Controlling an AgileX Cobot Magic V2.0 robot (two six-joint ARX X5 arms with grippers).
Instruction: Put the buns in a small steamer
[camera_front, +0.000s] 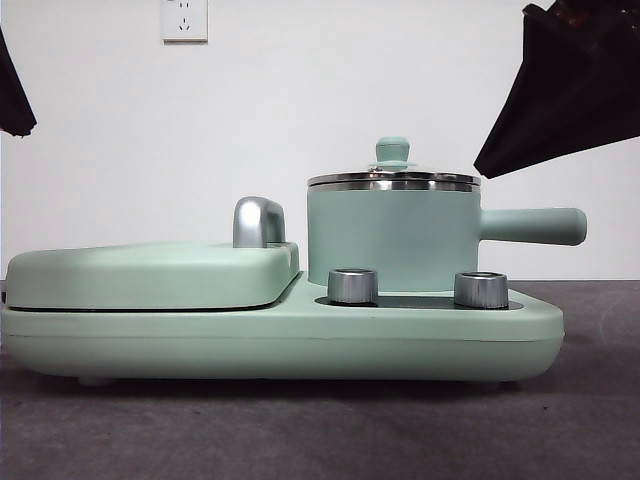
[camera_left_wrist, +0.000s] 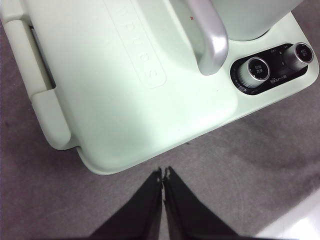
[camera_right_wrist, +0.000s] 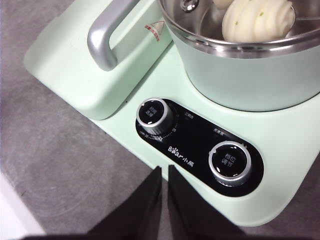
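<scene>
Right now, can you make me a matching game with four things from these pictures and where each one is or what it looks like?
Things:
1. ridged bun
2. glass lid
3. two silver knobs
4. left gripper

Descriptions:
A. sitting on top of the green pot
B. shut, above the grey table in front of the cooker
C. inside the pot, seen through the lid
D. on the black panel below the pot

Pairs: 1-C, 2-A, 3-D, 4-B

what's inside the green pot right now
Through the glass lid of the small steamer, the right wrist view shows the white ridged bun and an edge of a second pale bun. The rest of it is cropped out.
</scene>
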